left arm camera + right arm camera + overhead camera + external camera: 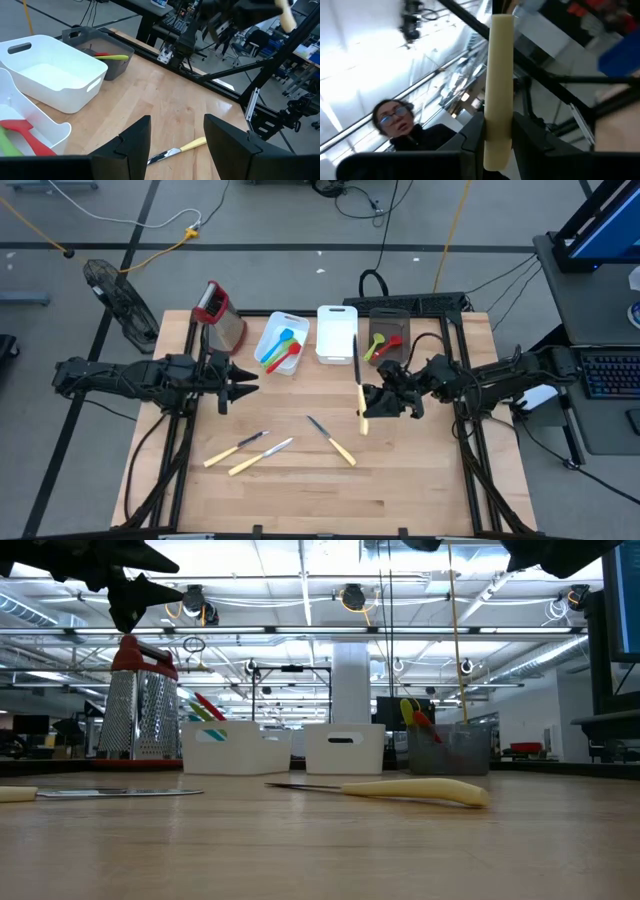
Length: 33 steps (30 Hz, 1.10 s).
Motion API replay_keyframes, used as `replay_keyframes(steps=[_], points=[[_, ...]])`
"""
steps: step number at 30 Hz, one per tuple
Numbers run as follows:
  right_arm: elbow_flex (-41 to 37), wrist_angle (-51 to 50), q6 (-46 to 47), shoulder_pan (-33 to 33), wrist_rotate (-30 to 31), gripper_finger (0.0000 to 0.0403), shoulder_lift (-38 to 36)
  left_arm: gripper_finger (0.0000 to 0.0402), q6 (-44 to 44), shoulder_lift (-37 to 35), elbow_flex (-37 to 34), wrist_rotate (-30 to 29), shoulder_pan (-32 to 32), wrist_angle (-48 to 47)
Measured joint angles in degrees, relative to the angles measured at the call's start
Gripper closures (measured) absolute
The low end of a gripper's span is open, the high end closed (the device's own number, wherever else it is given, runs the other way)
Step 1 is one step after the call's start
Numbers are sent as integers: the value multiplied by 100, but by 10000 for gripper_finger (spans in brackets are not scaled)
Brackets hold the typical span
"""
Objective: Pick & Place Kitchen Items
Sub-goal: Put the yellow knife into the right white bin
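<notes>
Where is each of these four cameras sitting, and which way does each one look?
High view: overhead, facing down; both arms, right gripper holding a knife.
Low view: tabletop level, facing bins and box grater; arms overhead.
Left wrist view: on the left arm, past open left gripper toward the white bin.
Right wrist view: faces upward; fingers clamp the knife's yellow handle.
Shared: that knife, high and right wrist.

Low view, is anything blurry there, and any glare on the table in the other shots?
Low view: the near tabletop is out of focus, the yellow-handled knife soft. Left wrist view: pale sheen on the wood by the table's rail. Right wrist view: bright ceiling washes out behind the knife handle.
</notes>
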Motion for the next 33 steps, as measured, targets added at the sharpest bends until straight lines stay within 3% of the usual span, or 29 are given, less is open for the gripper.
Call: replay_keyframes(steps=[11,17,21,28,33], points=[[2,-1696,1013,-52,1727,339,9,215,-94,0,2,0,-1,2],[245,-1845,2261,-336,1952,339,9,215,-71,0,2,0,0,2],[752,-2460,3161,-724,1676,339,8,215,-49,0,2,0,-1,2],[1775,-4506,4255,-1875,391,339,8,215,221,2,2,-4,-1,4],[1893,-4831,5080,-2874,-207,339,78,215,328,0,2,-99,1,2]])
